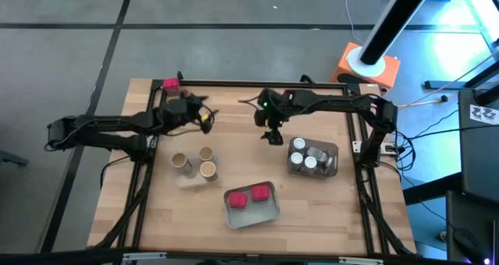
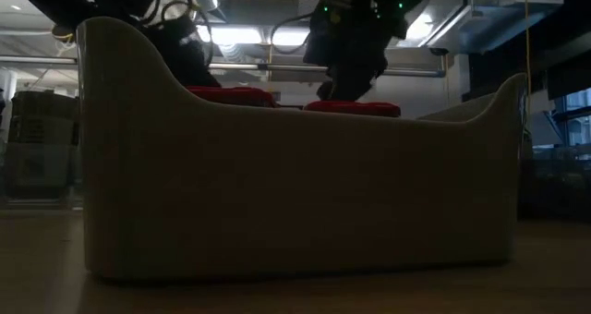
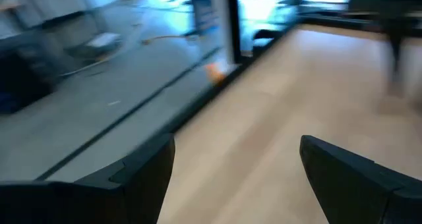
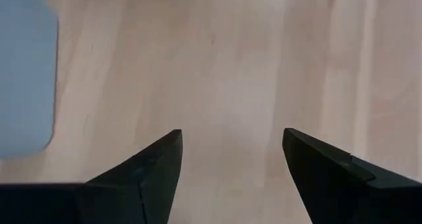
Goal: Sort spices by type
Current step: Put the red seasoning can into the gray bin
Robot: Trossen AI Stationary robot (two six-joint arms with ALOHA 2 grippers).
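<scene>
Sorting status: the spices look nearly grouped, as I judge it. Three tan cork-coloured cylinders stand together on a pale tray at the worktop's left-centre; the clear jars with white lids fill the tray on the right; two red-pink packets lie flat in the near tray.
Stray item: one more red packet sits at the far-left corner of the worktop, against the black frame and well apart from the other two.
Key relation: that corner packet lies beyond and slightly outboard of the left gripper, which is much nearer to it than the right gripper; I judge the left arm the natural one for it. Its long axis cannot be told.
Left gripper: released, fingers spread and empty in its wrist view, hovering over bare wood.
Right gripper: fingers apart with nothing between them, above the worktop's middle, beside the jar tray.
View differences: only the high view shows the stray packet and all three groups. The low view is blocked by the near tray's wall, with only the packets' red tops showing over its rim.
</scene>
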